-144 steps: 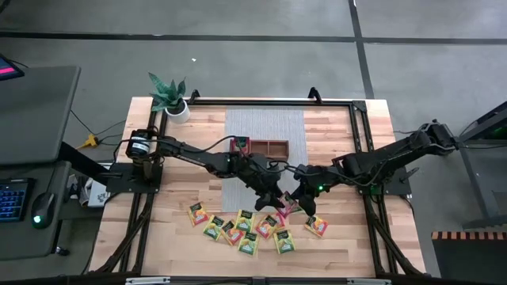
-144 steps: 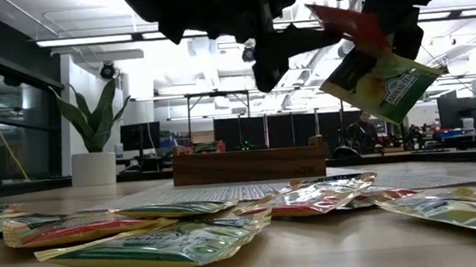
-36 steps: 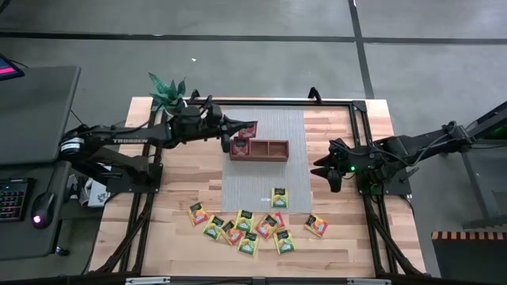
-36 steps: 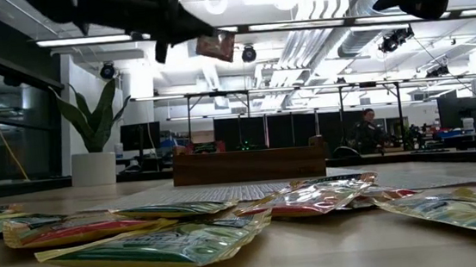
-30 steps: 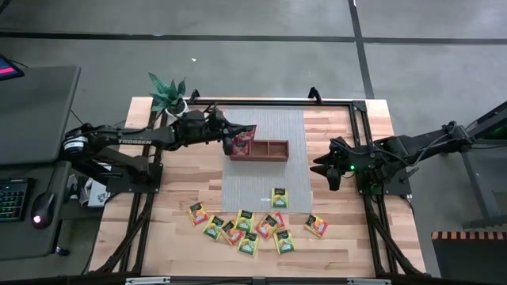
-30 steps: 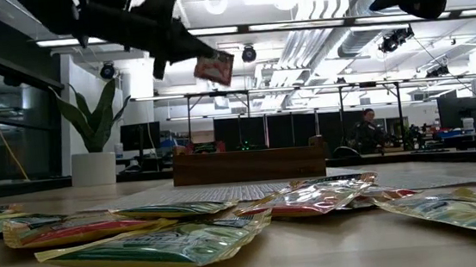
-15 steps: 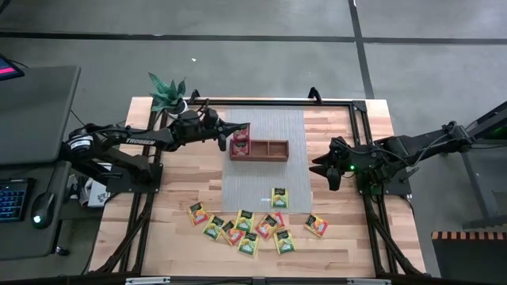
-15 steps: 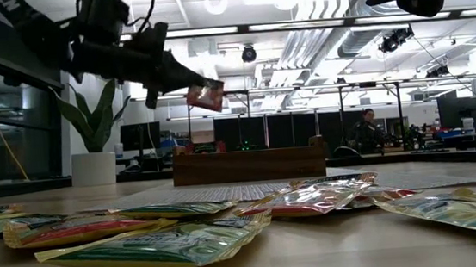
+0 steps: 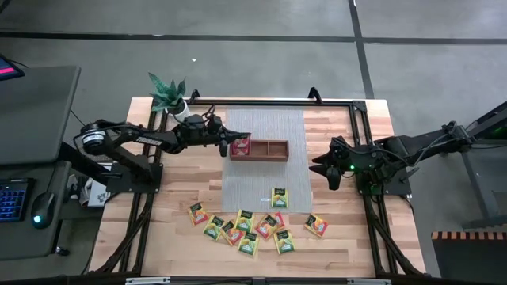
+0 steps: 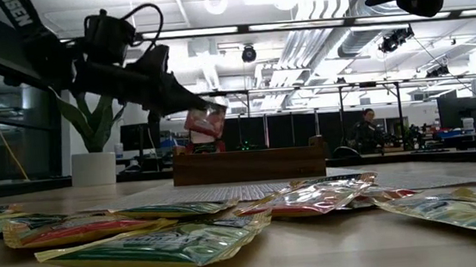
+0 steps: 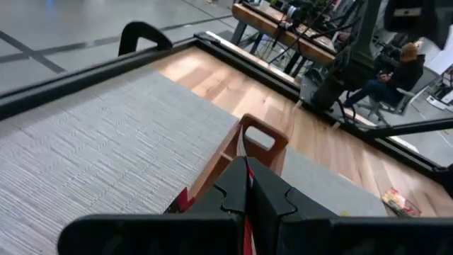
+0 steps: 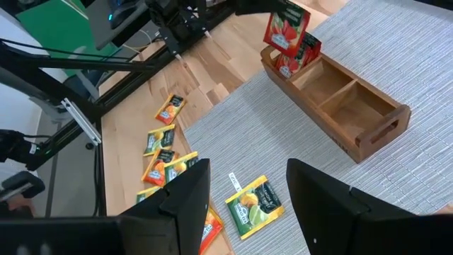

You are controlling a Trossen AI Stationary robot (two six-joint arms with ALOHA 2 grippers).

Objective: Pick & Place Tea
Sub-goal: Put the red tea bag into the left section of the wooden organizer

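Covering wooden table (image 9: 333, 237) centre: grey ribbed mat (image 9: 265, 170); concrete floor (image 9: 238, 63) around.

Wooden table (image 9: 341, 237), grey mat (image 9: 253, 174) down its middle.
Wooden tray (image 9: 269, 150) and one green packet (image 9: 279, 197) on mat; packet cluster (image 9: 245, 228) along front edge; potted plant (image 9: 170, 99) at back-left corner.

readable text: partial white capitals "SEN" on dark left arm (image 10: 24, 18) | printed labels on red, yellow, green tea packets (image 9: 279, 197): illegible
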